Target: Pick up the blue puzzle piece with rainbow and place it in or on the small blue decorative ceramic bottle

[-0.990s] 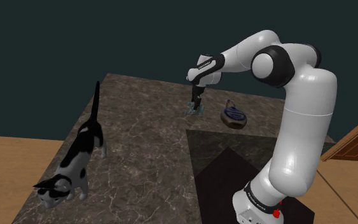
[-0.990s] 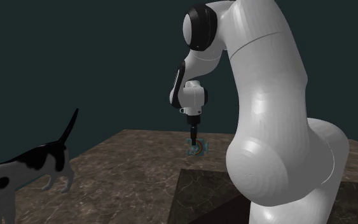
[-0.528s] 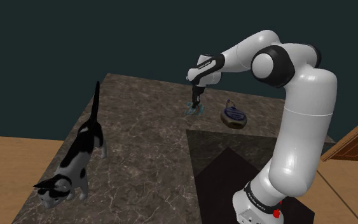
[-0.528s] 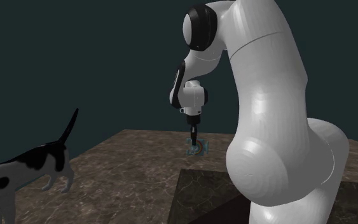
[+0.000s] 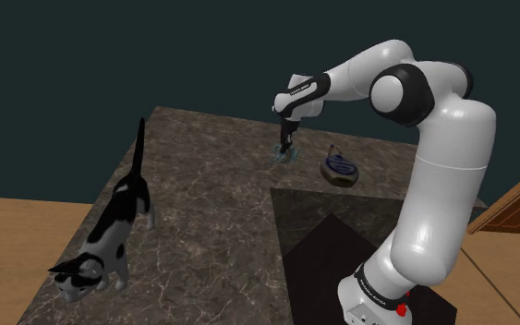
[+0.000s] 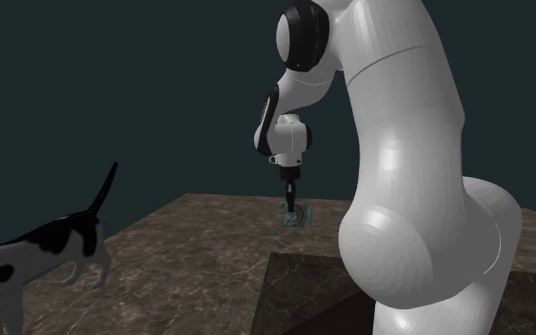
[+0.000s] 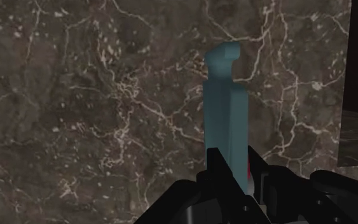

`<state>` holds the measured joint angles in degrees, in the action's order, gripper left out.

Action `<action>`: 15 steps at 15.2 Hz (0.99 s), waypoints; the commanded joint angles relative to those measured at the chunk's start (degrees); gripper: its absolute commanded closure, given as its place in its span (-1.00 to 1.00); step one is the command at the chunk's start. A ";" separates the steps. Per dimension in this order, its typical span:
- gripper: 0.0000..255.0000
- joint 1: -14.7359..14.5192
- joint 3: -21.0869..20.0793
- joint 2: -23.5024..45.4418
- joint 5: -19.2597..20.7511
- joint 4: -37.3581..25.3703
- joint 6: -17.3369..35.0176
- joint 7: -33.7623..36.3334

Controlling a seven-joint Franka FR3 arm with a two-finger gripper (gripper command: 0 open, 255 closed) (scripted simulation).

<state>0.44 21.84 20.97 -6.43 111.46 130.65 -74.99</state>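
My black gripper (image 5: 286, 148) is shut on the teal-blue puzzle piece (image 5: 285, 156), which hangs just above the dark marble tabletop (image 5: 202, 203) near its far edge. In the wrist view the puzzle piece (image 7: 225, 121) stands edge-on between the fingers (image 7: 219, 167), with a bit of red showing at the grip. The second exterior view has the gripper (image 6: 292, 207) pointing straight down with the piece (image 6: 298, 219) under it. The small dark blue bottle (image 5: 340, 168) lies on the marble a short way toward the shoulder view's right of the gripper.
A black-and-white cat figure (image 5: 110, 226) stands at the table's edge on the shoulder view's left, also near the second exterior view's left edge (image 6: 37, 252). My dark stand (image 5: 332, 249) adjoins the table. Wooden furniture (image 5: 516, 208) is at the far right.
The fingers have closed on the puzzle piece and the hand has risen slightly, bringing the piece up off the marble. The bottle and cat have not moved.
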 commanded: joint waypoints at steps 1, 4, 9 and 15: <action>1.00 -0.29 0.22 -1.09 0.51 -0.07 -1.10 0.38; 1.00 -0.52 0.51 -2.42 1.16 -0.75 -3.02 0.73; 1.00 -0.85 0.91 -4.43 2.14 -2.15 -6.29 1.26; 1.00 -1.14 1.25 -6.52 3.14 -4.25 -10.33 1.78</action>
<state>-0.66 23.04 14.76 -3.44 107.66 121.07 -73.30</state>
